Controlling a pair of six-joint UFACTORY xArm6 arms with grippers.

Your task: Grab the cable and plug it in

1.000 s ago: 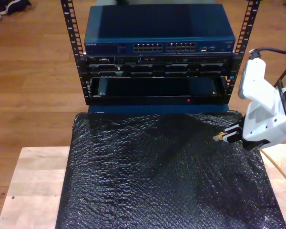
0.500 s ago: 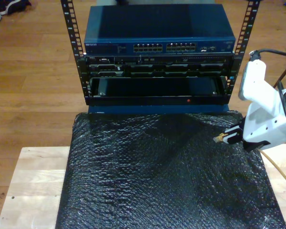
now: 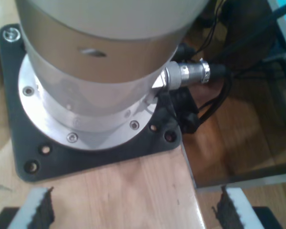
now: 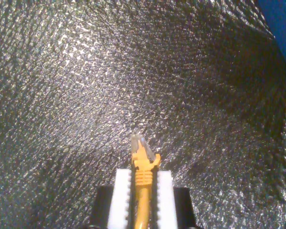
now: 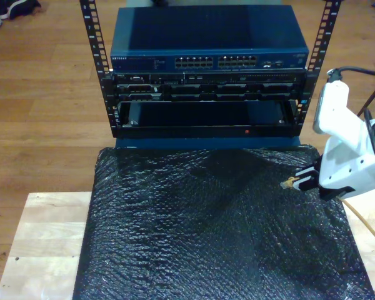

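The cable (image 4: 142,191) sits clamped between the white pads (image 4: 119,198) of my second gripper (image 4: 142,183), its yellow-orange boot and small clear plug (image 4: 139,145) poking out past the fingertips and hanging just above the black bubble-wrap mat (image 4: 86,86). In the exterior view the same plug (image 5: 288,183) shows ahead of my second gripper (image 5: 303,181) near that view's right edge, over the mat's (image 5: 194,231) far right part, and the cable (image 5: 365,224) trails back from under the white wrist body (image 5: 347,147) toward the lower right of that view. The mat lies on a pale wooden table (image 5: 47,240). Beyond the mat's far edge stands an equipment rack (image 5: 94,56) holding a blue network switch (image 5: 206,37) with two blocks of ports (image 5: 215,62) on its front, darker units beneath it and an open black bay (image 5: 206,115) at the bottom; the plug is well apart from those ports. My first gripper (image 3: 133,210) has its fingers spread wide apart, the toothed pads (image 3: 38,207) empty, above bare wood just beside a round metal arm base (image 3: 95,76) bolted to a black plate (image 3: 100,152), with black cables (image 3: 219,90) running off a silver connector (image 3: 190,74).
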